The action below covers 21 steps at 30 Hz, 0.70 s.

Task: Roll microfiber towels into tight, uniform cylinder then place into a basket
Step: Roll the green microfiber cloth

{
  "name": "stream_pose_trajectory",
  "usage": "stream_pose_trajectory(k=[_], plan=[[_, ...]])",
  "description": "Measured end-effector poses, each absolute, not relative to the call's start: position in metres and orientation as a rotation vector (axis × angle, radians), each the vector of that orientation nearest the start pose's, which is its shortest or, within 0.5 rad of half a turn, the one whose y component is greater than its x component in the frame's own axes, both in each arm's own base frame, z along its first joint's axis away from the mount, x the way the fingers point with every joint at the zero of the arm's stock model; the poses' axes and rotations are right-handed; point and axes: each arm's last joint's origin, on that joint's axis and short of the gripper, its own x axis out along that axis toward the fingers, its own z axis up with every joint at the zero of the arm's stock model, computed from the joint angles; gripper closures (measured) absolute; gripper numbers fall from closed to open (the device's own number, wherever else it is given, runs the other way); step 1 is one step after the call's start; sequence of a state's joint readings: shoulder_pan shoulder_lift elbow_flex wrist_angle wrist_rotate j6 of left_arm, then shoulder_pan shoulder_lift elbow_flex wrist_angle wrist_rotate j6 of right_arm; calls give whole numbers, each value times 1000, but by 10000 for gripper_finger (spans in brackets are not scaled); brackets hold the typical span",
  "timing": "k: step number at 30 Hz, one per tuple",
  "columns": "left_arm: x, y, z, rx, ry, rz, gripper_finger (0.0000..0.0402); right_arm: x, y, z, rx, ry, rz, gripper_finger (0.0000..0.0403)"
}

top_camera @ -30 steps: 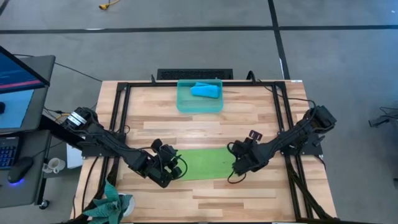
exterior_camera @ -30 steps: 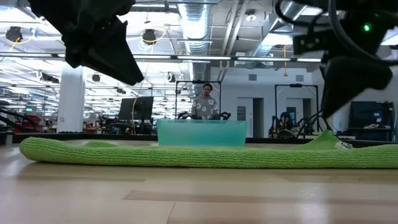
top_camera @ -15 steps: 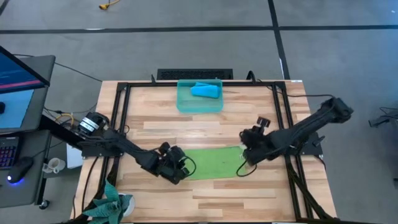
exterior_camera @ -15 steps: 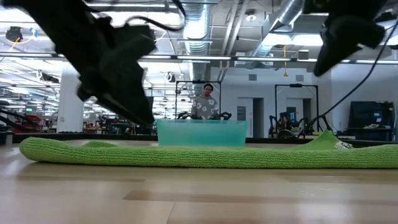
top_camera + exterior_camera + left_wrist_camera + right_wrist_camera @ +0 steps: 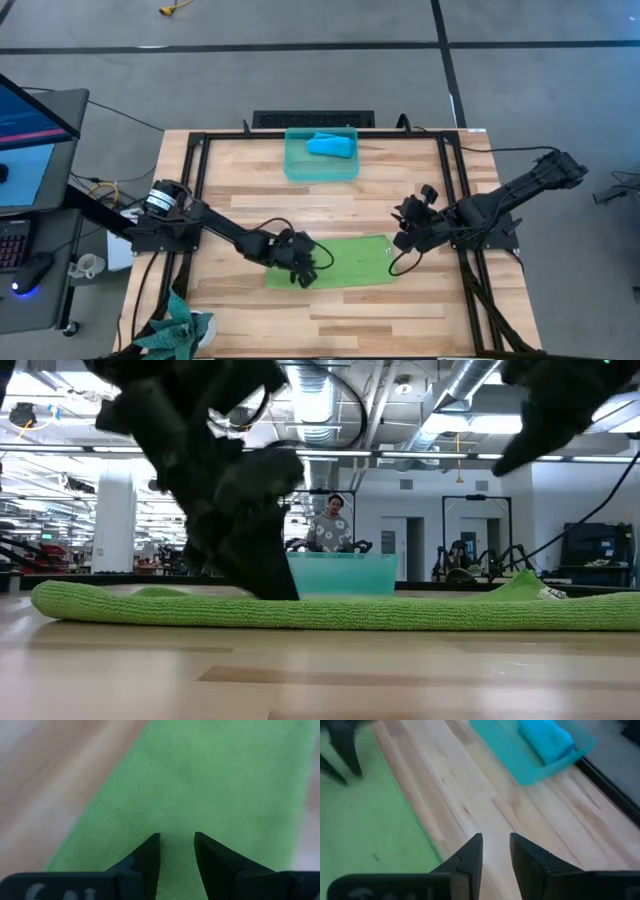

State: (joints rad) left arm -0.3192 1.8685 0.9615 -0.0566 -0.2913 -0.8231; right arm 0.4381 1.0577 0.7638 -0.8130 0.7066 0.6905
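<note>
Fuzzy lime green towel (image 5: 345, 262) flat on wood-plank table (image 5: 330, 205), translucent tub (image 5: 320, 167)

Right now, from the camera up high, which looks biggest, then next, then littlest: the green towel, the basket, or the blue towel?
1. Green towel, lying flat, partly hidden by the left gripper.
2. Basket.
3. Blue towel, rolled inside the basket.

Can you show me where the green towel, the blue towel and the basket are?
green towel (image 5: 345, 262): high view, its flat middle.
blue towel (image 5: 329, 145): high view, middle of the roll.
basket (image 5: 297, 165): high view, a bare bit of its floor.
</note>
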Motion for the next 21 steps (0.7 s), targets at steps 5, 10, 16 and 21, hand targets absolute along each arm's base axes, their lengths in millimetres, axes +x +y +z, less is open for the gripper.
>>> stream_pose_trajectory(k=[5, 10, 16, 21], plan=[[337, -101, 114, -486, 880, 349, 288, 171, 55, 239, -31, 846, -541, 282], [336, -96, 115, -370, 898, 333, 288, 176, 53, 248, -6, 856, -500, 283], [332, -73, 112, -207, 1031, 362, 288, 176, 54, 248, 11, 870, -474, 283], [333, -55, 123, -99, 1133, 526, 288, 176, 54, 248, 21, 870, -470, 283]])
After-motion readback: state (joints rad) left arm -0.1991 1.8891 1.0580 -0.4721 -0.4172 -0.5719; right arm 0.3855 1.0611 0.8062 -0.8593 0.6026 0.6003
